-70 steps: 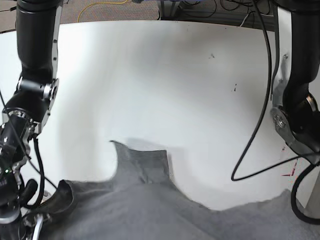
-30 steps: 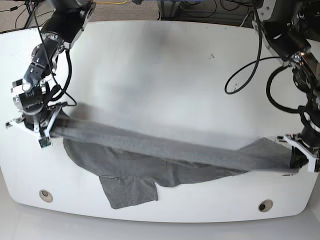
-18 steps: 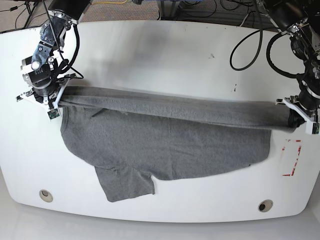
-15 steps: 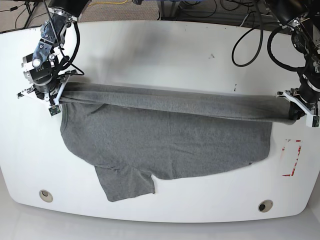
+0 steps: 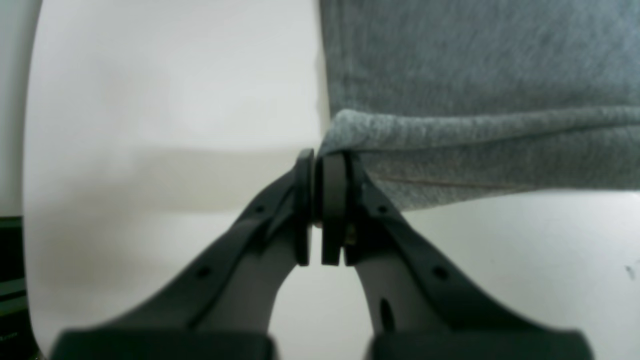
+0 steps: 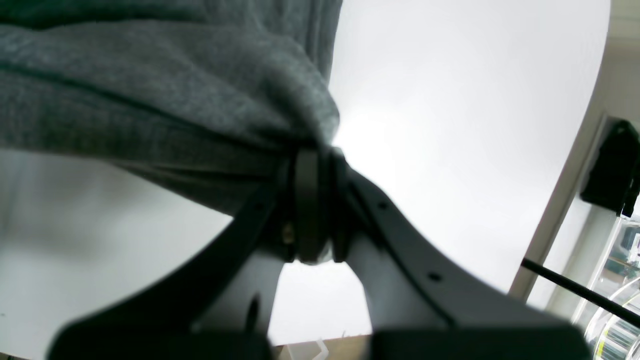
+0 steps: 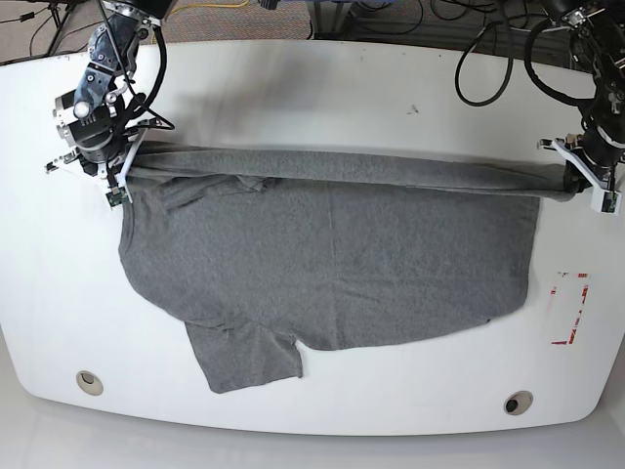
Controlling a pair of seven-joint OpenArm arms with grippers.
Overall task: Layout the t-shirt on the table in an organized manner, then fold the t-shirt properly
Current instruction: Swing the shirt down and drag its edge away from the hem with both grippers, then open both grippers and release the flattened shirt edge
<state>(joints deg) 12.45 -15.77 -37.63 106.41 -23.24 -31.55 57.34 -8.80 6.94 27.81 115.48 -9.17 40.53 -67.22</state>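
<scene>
- Nearest the desk's (image 7: 293, 78) front edge, two small round holes sit at about 7 and 5 o'clock in the base view, bare white surface around them.
- A red-and-white tape mark (image 7: 569, 309) lies at roughly 4 o'clock, just beside the cloth's edge but apart from it.
- The t-shirt (image 7: 332, 264) spreads across the middle of the desk, its body lying flat; one sleeve points toward 7 o'clock (the collar cannot be made out).
- Its far edge is drawn into a taut, bunched band from 9 to 3 o'clock, lifted well off the surface at both ends.
- The right gripper (image 7: 115, 168), at 9–10 o'clock in the base view, is pinched closed on one end of that band; its wrist view shows grey fabric gathered between the pads (image 6: 307, 200).
- The left gripper (image 7: 578, 182), at 3 o'clock, is likewise clamped tight on the other end, cloth caught at the fingertips (image 5: 332, 180).
- Beyond the far rim, cables and a yellow cord lie on the floor.
</scene>
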